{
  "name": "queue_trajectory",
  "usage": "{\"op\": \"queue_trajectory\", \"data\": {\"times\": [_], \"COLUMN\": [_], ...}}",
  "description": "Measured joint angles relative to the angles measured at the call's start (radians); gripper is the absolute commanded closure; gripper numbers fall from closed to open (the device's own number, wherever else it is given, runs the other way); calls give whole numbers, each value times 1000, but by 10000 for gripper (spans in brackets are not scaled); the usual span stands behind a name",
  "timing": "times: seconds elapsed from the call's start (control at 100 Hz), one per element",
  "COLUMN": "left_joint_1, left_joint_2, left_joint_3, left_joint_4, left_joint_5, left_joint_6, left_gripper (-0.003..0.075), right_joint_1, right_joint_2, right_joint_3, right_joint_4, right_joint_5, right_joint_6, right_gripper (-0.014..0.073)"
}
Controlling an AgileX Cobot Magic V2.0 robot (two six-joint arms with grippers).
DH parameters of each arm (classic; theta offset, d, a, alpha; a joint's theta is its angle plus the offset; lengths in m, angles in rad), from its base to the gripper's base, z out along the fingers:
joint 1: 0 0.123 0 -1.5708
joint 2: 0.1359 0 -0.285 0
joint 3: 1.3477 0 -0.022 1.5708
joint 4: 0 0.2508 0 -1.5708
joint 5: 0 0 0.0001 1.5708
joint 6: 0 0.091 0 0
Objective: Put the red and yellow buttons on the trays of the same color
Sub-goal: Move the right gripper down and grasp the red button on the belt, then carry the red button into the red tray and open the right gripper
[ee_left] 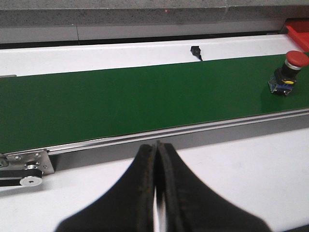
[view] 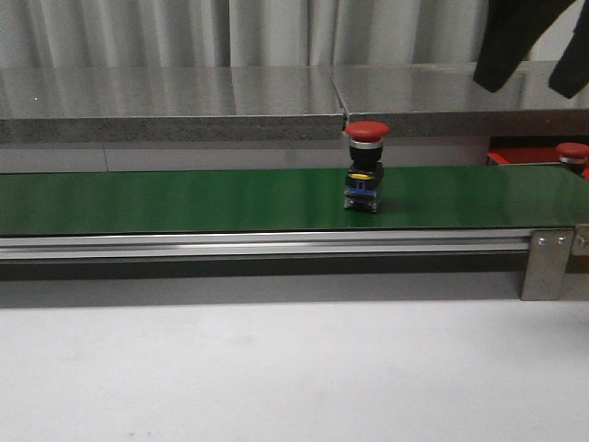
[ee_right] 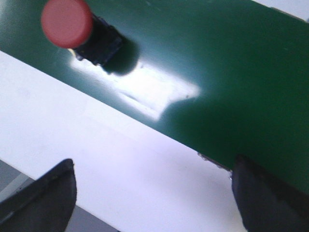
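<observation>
The smooth green belt (view: 184, 198) runs the table's width, and a red button (view: 366, 166) stands upright on it. The front view catches the red tray (view: 515, 155) beyond the belt's right end, holding another button (view: 572, 155). Left gripper (ee_left: 157, 147) is clenched; right gripper (ee_right: 152, 193) spreads wide above the belt.

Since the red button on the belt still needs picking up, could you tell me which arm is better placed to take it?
Right, probably. The right gripper is open and hangs above the belt near the red button. The left gripper is shut, with the button far off to one side.
</observation>
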Motion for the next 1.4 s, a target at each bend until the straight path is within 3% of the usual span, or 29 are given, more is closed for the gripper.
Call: {"op": "queue_trajectory", "data": {"times": [0.3, 0.6, 0.67, 0.84, 0.93, 1.18, 1.4], "left_joint_1": [0, 0, 0, 0, 0, 0, 0], "left_joint_2": [0, 0, 0, 0, 0, 0, 0], "left_joint_3": [0, 0, 0, 0, 0, 0, 0], "left_joint_4": [0, 0, 0, 0, 0, 0, 0], "left_joint_5": [0, 0, 0, 0, 0, 0, 0], "left_joint_6": [1, 1, 1, 1, 1, 1, 1], "left_gripper": [739, 739, 739, 739, 739, 739, 739], "right_joint_1": [88, 97, 97, 99, 99, 78, -56], "right_joint_2": [157, 263, 281, 296, 296, 264, 211], "right_joint_3": [-128, -165, -165, -165, -165, -165, -165], "right_joint_4": [0, 0, 0, 0, -2, -8, -8], "right_joint_5": [6, -75, -92, -115, -127, -142, -148], "right_joint_6": [-37, -46, -46, -48, -48, -36, -10], "right_gripper": [-52, -45, 10, 298, 387, 413, 413]}}
